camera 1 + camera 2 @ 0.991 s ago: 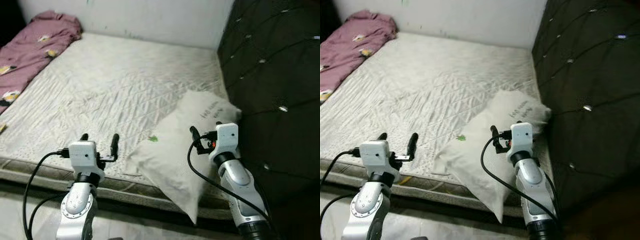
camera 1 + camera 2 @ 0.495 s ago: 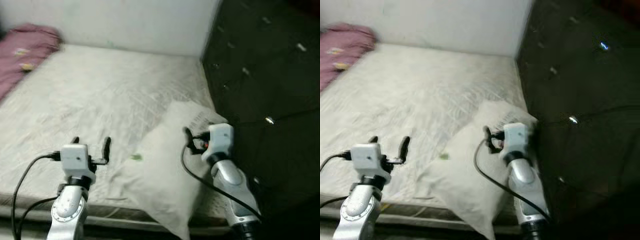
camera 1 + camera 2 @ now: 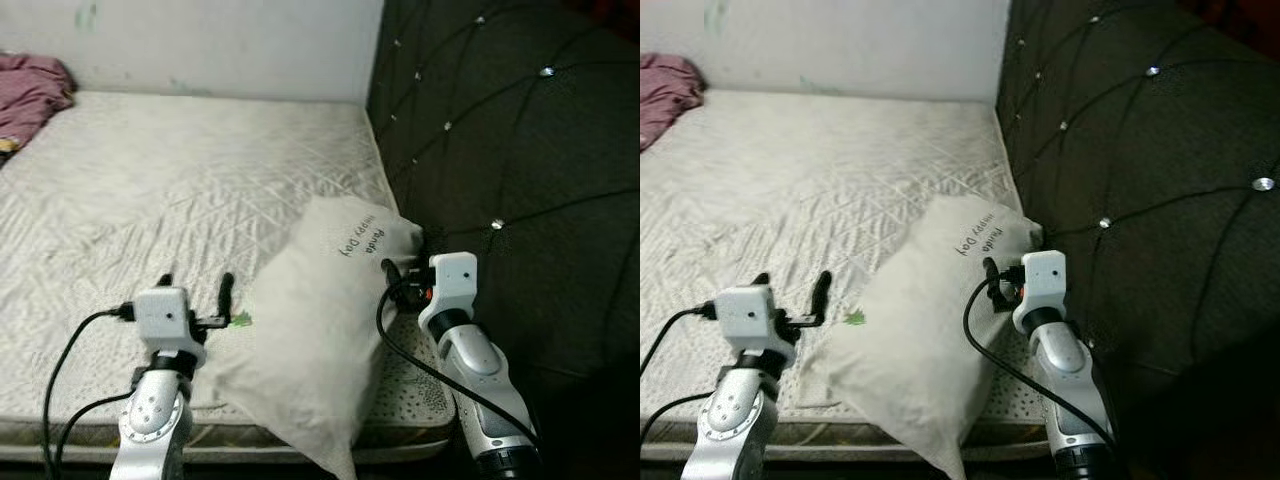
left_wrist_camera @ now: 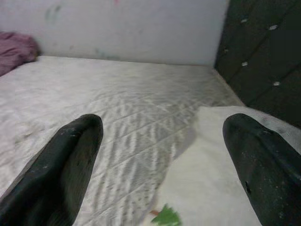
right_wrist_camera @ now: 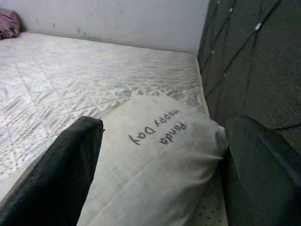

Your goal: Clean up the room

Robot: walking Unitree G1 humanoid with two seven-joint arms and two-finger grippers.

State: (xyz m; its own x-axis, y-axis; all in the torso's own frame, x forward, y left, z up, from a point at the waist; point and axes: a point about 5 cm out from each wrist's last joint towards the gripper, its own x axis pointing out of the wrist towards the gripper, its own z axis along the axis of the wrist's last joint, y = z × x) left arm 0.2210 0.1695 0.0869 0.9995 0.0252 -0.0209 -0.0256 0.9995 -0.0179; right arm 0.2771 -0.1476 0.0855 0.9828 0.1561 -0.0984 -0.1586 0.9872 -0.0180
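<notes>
Pillow (image 3: 320,330) lies at the bed's (image 3: 150,190) near right corner, against the headboard (image 3: 500,140). Left end effector (image 3: 195,290) hovers spread open beside it; right end effector (image 3: 400,272), fingers apart, sits at its headboard edge, grasping nothing.

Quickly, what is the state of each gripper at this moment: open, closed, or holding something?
Left gripper: open, holding nothing, above the mattress beside the pillow.
Right gripper: open, holding nothing, fingers either side of the pillow's end.

pillow (image 5: 155,155) | printed text: "Happy Day Panda" | dark lettering, near headboard end
</notes>
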